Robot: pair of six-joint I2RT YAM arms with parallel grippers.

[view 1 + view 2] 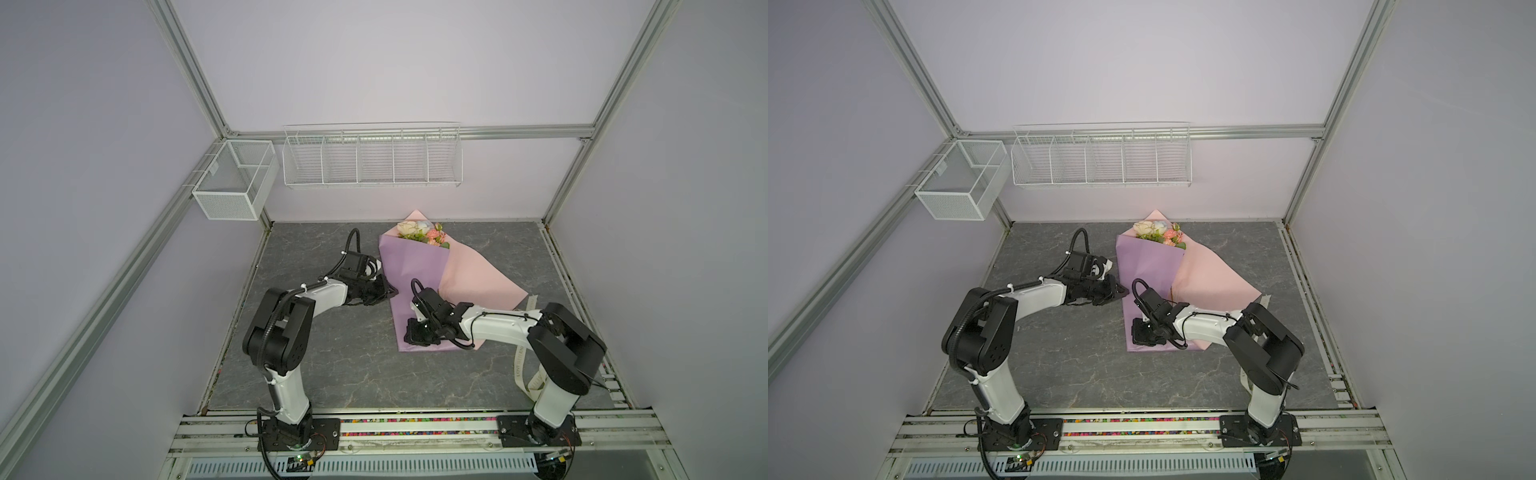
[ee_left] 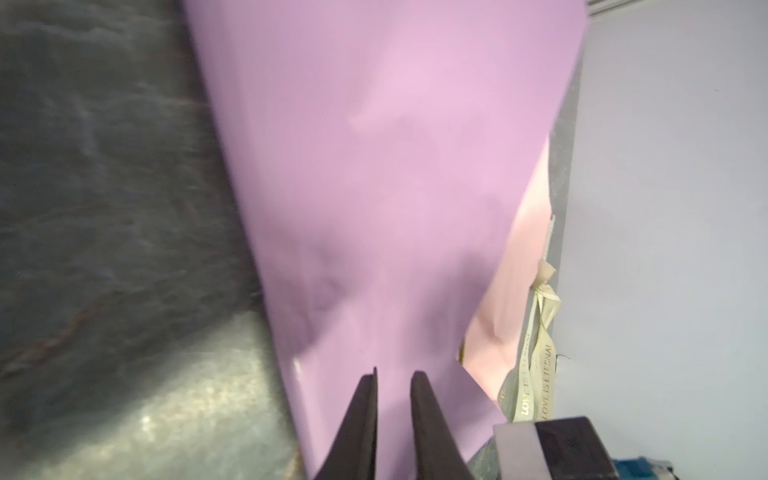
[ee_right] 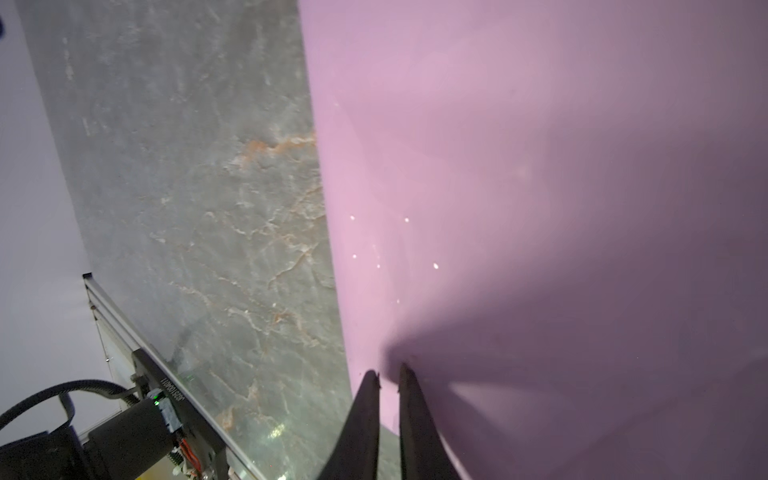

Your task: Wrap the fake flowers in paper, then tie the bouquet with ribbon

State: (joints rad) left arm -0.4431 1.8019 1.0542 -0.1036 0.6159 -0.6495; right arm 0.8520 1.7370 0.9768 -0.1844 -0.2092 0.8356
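Note:
The bouquet of fake flowers [image 1: 419, 235] [image 1: 1158, 235] lies at the back of the table, wrapped in a lilac and pink paper sheet [image 1: 411, 270] [image 1: 1148, 266]. Its blooms and leaves show; the stems are mostly hidden inside the wrap. My left gripper [image 1: 392, 293] [image 1: 1123, 291] [image 2: 395, 372] reaches over the lilac sheet's left edge, jaws a narrow gap apart with nothing between them. My right gripper [image 1: 415, 334] [image 1: 1144, 332] [image 3: 389, 372] points down at the sheet's near left corner, jaws slightly apart and empty. A cream lettered ribbon [image 1: 521, 361] [image 2: 540, 374] trails from under the pink side past the right arm.
A white mesh box [image 1: 232, 178] hangs on the left wall and a wire rack [image 1: 372, 156] on the back wall above the grey marble table [image 1: 332, 365]. The aluminium frame rail [image 3: 137, 332] and the left arm's base lie near the table's front.

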